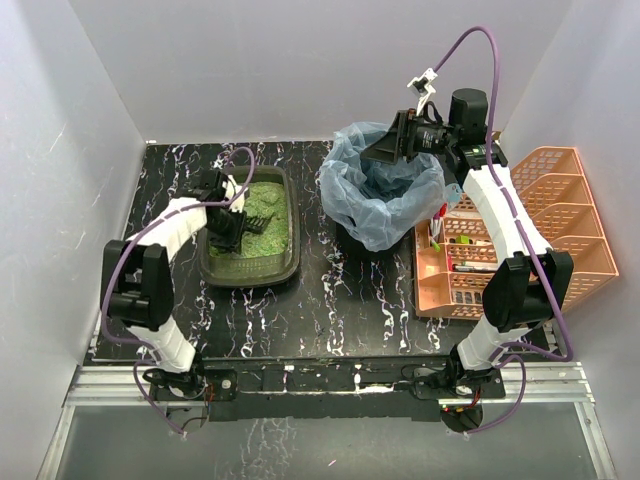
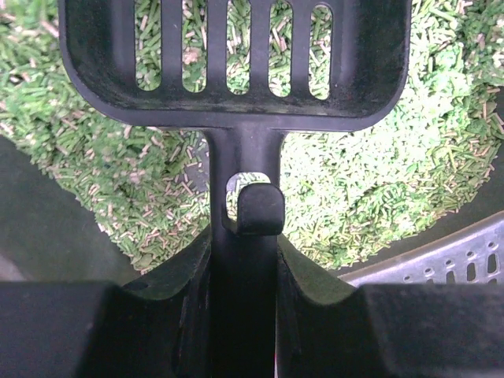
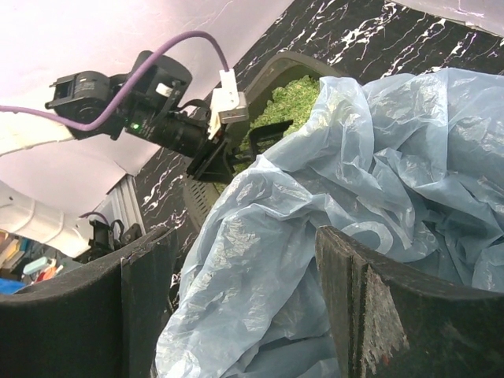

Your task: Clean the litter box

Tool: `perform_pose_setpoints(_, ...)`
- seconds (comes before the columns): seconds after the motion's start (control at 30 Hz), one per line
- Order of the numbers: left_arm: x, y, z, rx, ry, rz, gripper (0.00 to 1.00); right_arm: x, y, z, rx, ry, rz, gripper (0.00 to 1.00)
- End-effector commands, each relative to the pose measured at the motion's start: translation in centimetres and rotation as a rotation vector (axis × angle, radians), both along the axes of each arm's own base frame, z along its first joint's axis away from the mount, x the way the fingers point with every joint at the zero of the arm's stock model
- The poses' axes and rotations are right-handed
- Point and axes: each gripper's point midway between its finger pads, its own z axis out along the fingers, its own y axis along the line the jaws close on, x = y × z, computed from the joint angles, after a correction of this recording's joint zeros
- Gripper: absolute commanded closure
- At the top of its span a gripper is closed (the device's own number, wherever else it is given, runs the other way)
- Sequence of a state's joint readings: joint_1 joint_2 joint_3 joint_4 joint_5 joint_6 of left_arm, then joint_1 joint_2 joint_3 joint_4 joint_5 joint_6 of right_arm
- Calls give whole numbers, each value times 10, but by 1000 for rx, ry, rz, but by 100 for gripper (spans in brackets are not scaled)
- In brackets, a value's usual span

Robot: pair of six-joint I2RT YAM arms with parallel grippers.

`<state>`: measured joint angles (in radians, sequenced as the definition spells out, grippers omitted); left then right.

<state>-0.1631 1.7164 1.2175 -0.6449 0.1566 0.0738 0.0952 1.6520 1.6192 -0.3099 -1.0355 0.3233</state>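
Note:
The dark olive litter box [image 1: 292, 262] sits at the table's left, with green granular litter [image 1: 264, 204] in it. My left gripper [image 1: 228, 226] is over the box, shut on the handle of a black slotted scoop [image 2: 236, 120]. In the left wrist view the gripper [image 2: 244, 253] clamps the handle and the scoop head hangs just above the litter [image 2: 370, 181]. My right gripper [image 1: 386, 150] is open and empty over the far rim of the round bin with the blue bag [image 1: 380, 200]. In the right wrist view the gripper [image 3: 244, 260] has the bag [image 3: 354, 181] below it, and the litter box [image 3: 276, 67] lies beyond.
An orange slatted organiser [image 1: 563, 195] holding small items stands at the right, close to the bin. A pale perforated plastic edge [image 2: 441, 260] shows at the lower right of the left wrist view. White walls enclose the table on three sides.

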Motion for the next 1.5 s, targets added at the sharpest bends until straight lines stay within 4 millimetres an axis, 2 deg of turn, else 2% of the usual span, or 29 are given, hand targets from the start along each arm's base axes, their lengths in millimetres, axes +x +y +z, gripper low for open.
perform_pose_setpoints(0.0, 4, 3, 25, -7, -141, 16, 100, -4, -4, 27, -4, -122, 5, 24)
perform_pose_setpoints(0.17, -2, 4, 30, -22, -209, 23, 100, 2, -17, 31, -82, -164, -61, 24)
perform_pose_setpoints(0.3, -7, 3, 32, -42, -259, 22, 100, 13, -36, 34, -174, -201, -156, 24)
perform_pose_setpoints(0.47, -11, 3, 41, -66, -350, 33, 100, 25, -72, 34, -346, -255, -334, 25)
perform_pose_setpoints(0.57, -16, 2, 48, -93, -398, 37, 100, 33, -102, 25, -491, -256, -464, 25)
perform_pose_setpoints(0.67, -8, -7, 58, -135, -440, 25, 100, 34, -123, 11, -589, -250, -537, 25)
perform_pose_setpoints(0.77, -3, -11, 61, -142, -393, 16, 100, 29, -123, 1, -601, -248, -529, 25)
perform_pose_setpoints(0.87, -14, 1, 56, -99, -404, 25, 100, 26, -121, 0, -593, -246, -519, 25)
perform_pose_setpoints(0.97, -20, 12, 60, -95, -430, 40, 100, 26, -123, -2, -599, -245, -522, 25)
perform_pose_setpoints(1.17, -20, -8, 48, -113, -355, -41, 100, 27, -121, -16, -604, -211, -503, 25)
perform_pose_setpoints(1.3, -27, 11, 53, -27, -415, -38, 100, 28, -126, -23, -629, -194, -521, 25)
perform_pose_setpoints(1.4, -21, 18, 58, -44, -439, -12, 100, 32, -131, -30, -651, -177, -540, 25)
perform_pose_setpoints(1.47, -12, 4, 63, -104, -427, -25, 100, 36, -131, -35, -651, -165, -539, 26)
